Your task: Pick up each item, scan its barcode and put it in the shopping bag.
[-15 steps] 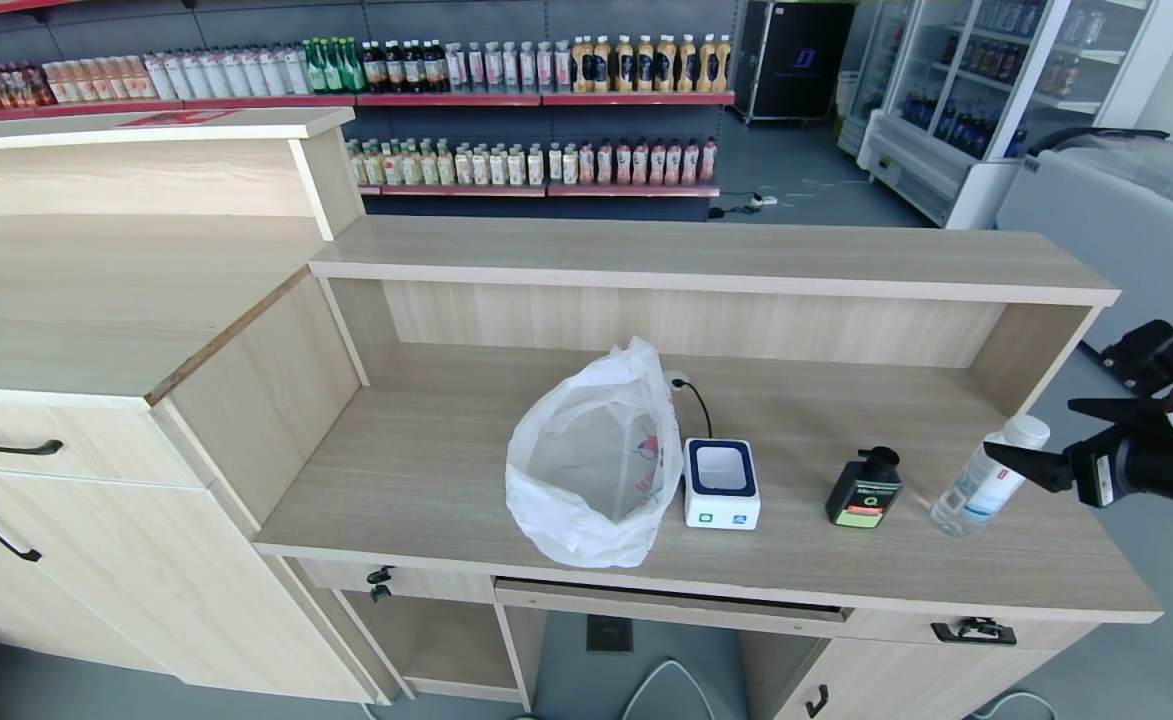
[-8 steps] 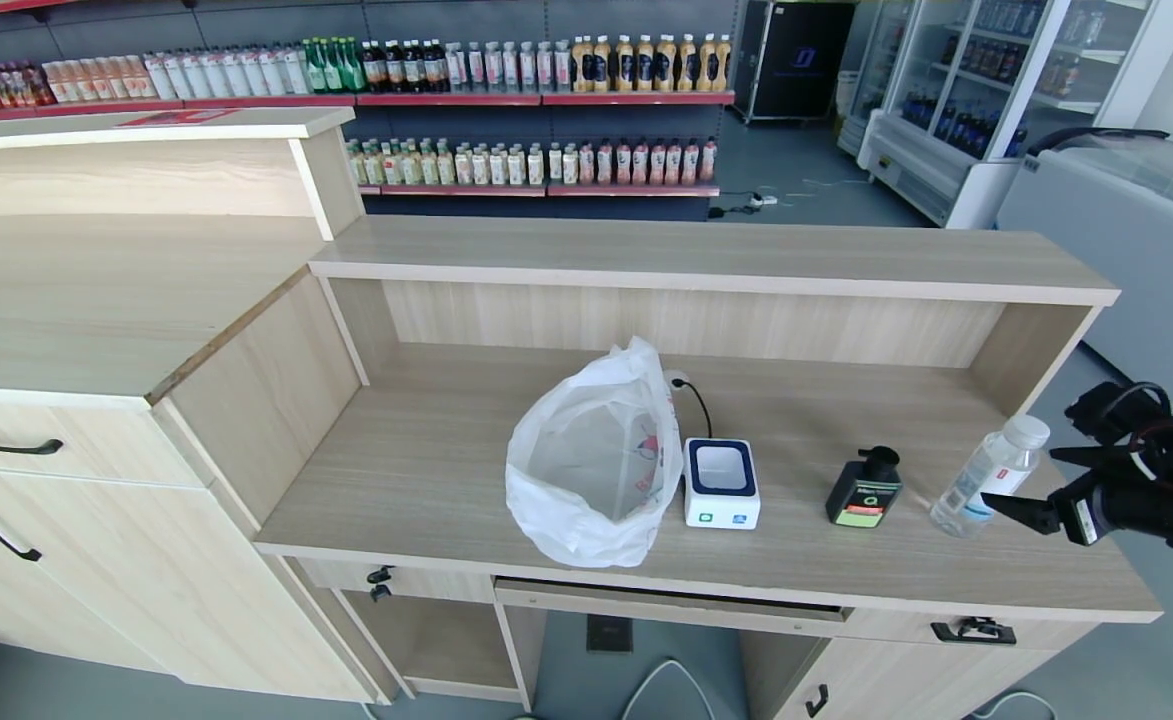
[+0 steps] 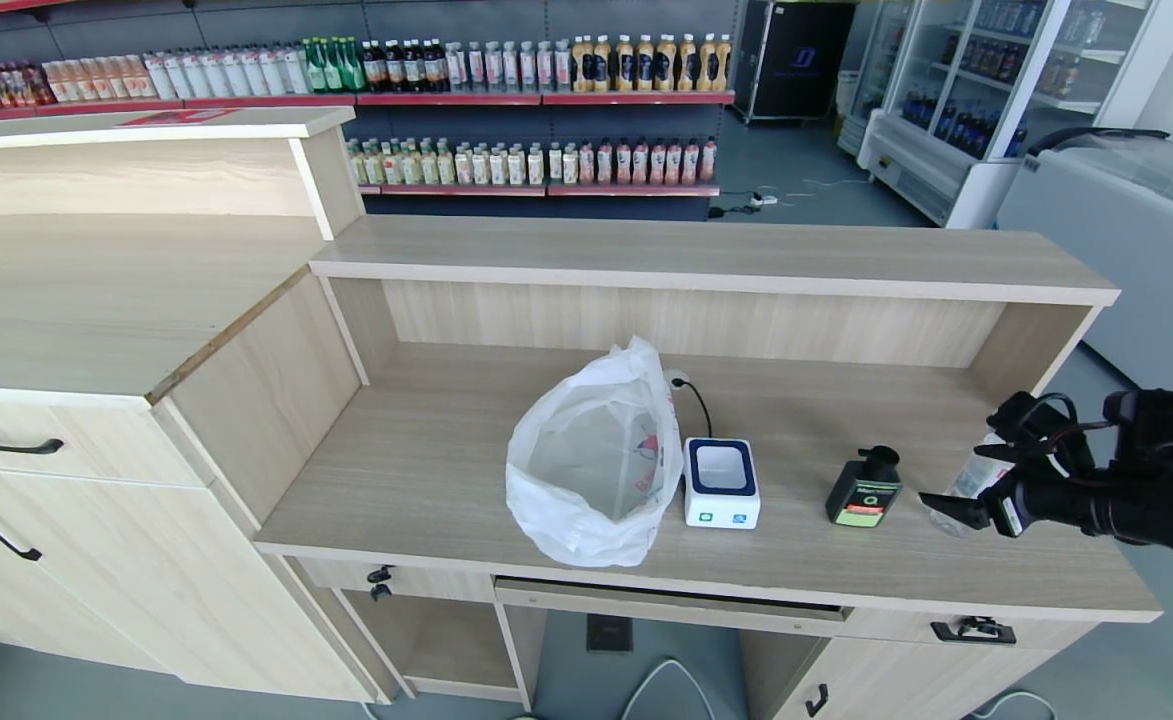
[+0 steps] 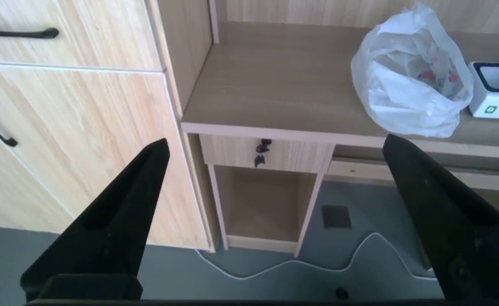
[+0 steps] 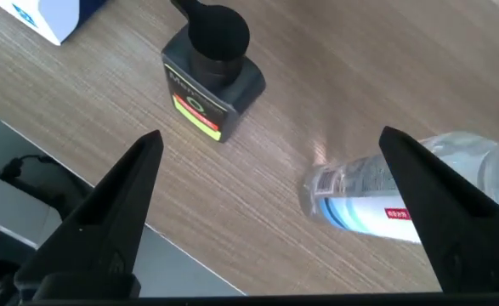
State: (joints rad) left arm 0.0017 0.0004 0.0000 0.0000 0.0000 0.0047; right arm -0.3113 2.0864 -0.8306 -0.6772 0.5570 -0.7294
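A clear water bottle (image 3: 954,490) stands near the counter's right end, partly hidden behind my right gripper (image 3: 961,478). That gripper is open, with its fingers beside the bottle (image 5: 385,200) and above it, not touching; in the right wrist view the right gripper (image 5: 270,134) holds nothing. A dark pump bottle (image 3: 864,490) (image 5: 211,81) stands just left of the water bottle. A white scanner (image 3: 721,482) sits mid-counter beside the open white shopping bag (image 3: 591,470). My left gripper (image 4: 276,143) hangs open, below and in front of the counter's left end.
The counter (image 3: 426,470) has a raised back shelf and a wall on its left side. Drawers and cabinet handles (image 4: 19,32) lie under and left of it. A black cable (image 3: 696,400) runs back from the scanner. Store shelves of drinks stand behind.
My right gripper has moved left and lower toward the water bottle, and now covers the bottle's top in the head view. Nothing on the counter has moved.
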